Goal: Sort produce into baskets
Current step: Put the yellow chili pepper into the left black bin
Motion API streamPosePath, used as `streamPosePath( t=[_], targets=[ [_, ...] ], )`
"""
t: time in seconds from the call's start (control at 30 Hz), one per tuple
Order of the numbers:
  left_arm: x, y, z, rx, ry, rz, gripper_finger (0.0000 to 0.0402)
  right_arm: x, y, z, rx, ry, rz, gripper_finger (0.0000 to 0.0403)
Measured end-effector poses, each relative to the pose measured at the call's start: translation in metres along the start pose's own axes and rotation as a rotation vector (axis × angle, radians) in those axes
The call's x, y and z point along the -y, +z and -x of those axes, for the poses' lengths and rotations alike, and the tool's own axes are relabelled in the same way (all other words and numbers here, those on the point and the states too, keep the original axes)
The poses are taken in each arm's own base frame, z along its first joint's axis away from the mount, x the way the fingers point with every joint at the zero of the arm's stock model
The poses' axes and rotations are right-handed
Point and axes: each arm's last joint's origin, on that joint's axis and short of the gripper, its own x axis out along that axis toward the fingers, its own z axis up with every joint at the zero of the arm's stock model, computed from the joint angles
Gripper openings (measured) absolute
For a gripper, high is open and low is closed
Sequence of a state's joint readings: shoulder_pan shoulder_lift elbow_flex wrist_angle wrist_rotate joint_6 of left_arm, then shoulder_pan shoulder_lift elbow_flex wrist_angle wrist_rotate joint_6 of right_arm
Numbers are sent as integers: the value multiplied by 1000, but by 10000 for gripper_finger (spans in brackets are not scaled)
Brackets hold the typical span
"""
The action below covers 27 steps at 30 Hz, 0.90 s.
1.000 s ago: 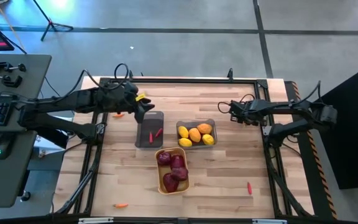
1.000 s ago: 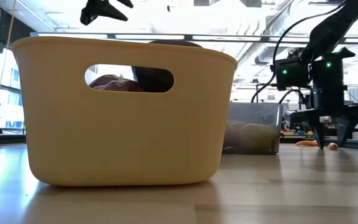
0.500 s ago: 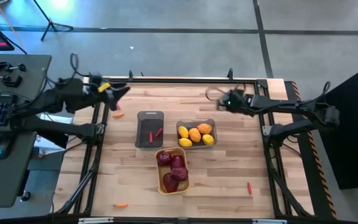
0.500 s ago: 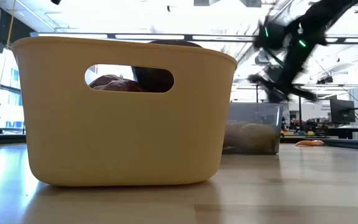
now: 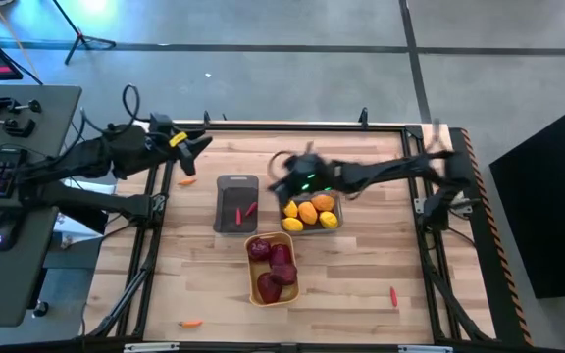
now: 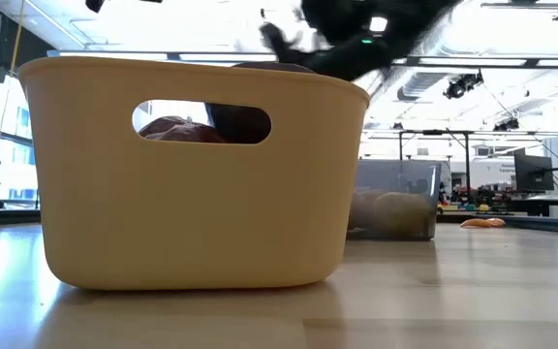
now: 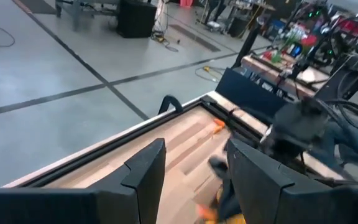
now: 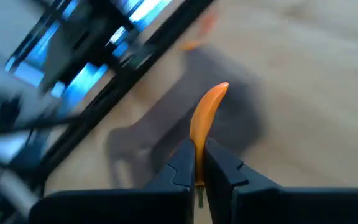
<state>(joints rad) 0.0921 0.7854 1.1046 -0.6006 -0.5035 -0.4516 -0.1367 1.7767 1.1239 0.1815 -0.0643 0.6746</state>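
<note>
An orange chili pepper (image 8: 207, 112) is pinched in the closed right gripper (image 8: 197, 163) above the grey bin (image 5: 236, 204). At least four chili peppers are left loose on the table (image 5: 361, 265); the left gripper (image 5: 192, 147) is parted, empty.

In your high view the right end effector (image 5: 284, 186) is smeared by motion, so its fingers can't be made out there. In the low view the yellow-orange basket (image 6: 194, 174) hides most of the tabletop behind it; the grey basket (image 6: 396, 200) shows only partly
</note>
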Motion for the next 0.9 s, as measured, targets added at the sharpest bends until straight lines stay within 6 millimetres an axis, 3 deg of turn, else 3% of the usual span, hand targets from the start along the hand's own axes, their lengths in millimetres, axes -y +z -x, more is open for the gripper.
streamPosePath(
  t=[0.1, 0.23, 0.43, 0.57, 0.77, 0.9],
  targets=[
    [2, -3, -5, -25, 1, -5, 158, -17, 0, -36, -70, 100, 43, 25],
    [4, -4, -6, -58, -49, -8, 158, -24, 8, -71, -131, 200, 41, 70],
    [2, -4, -1, -73, -78, 20, 158, -22, 22, -82, -168, 182, 49, 169],
    [0, -4, 2, -74, -77, 51, 158, -12, 39, -72, -212, 159, 87, 215],
    [-1, -8, 1, -108, -55, 45, 158, 11, 78, -22, -261, 27, 199, 227],
    [3, -11, -8, -133, -41, 29, 158, 27, 82, 14, -290, -75, 254, 227]
  ],
)
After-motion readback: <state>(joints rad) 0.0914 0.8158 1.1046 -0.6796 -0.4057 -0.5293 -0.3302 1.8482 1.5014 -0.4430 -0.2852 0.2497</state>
